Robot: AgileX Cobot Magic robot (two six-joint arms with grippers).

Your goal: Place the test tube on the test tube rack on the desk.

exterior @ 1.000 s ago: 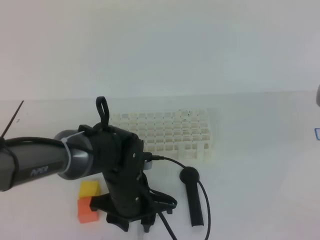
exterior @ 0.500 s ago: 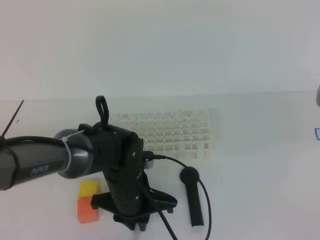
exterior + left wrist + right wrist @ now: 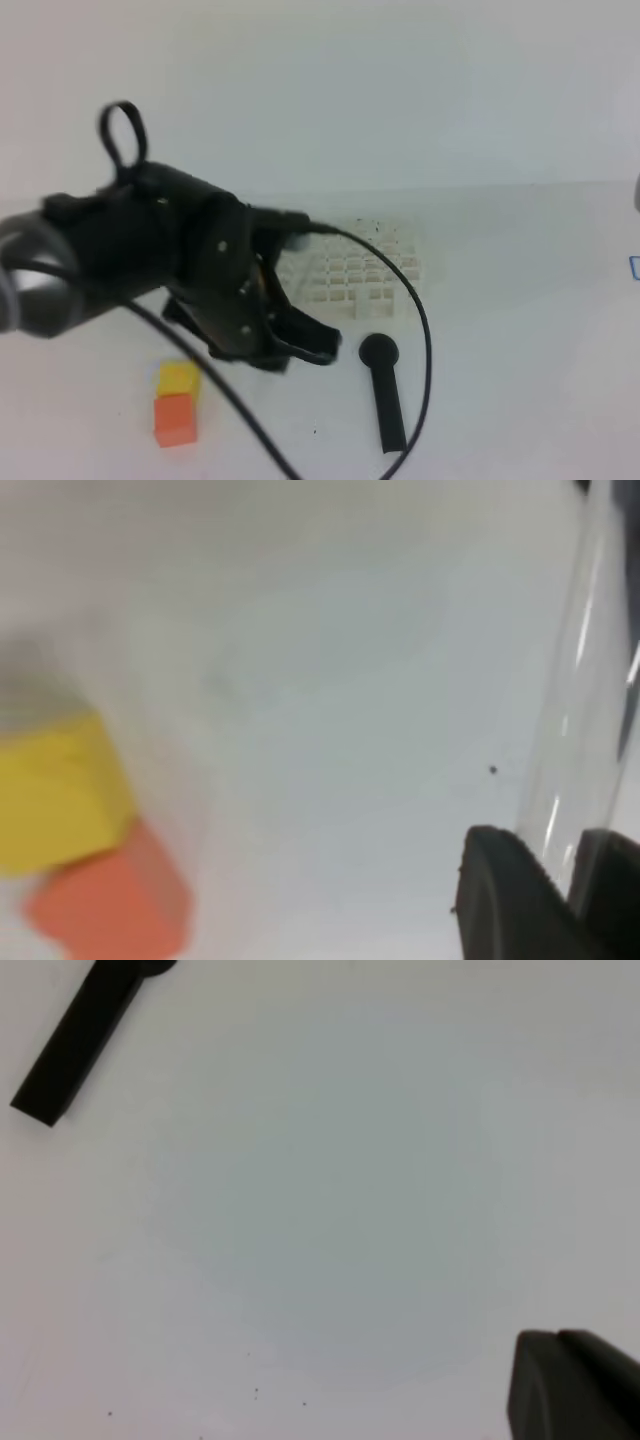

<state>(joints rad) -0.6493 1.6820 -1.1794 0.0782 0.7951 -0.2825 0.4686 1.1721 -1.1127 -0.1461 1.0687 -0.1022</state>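
Slippage is the worry now: the left gripper [image 3: 570,900] pinches the slick test tube [image 3: 585,710] only near its lower end, so a quick swing could tilt it or drop it onto the desk [image 3: 520,300], and it may catch a cell wall of the test tube rack [image 3: 365,275] at about 2 o'clock of the wrist. Compared with a second ago, the left arm has lifted clear of the yellow block [image 3: 178,377] and orange block [image 3: 175,418]. The right gripper [image 3: 575,1385] is pressed together, empty, away from the black stick [image 3: 385,390].

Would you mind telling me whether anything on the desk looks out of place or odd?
Nothing looks spilled or broken. The black stick lies loose on the desk in front of the rack, and a yellow block touches an orange one at the left; none belong in the rack. The tube is in the left claw.
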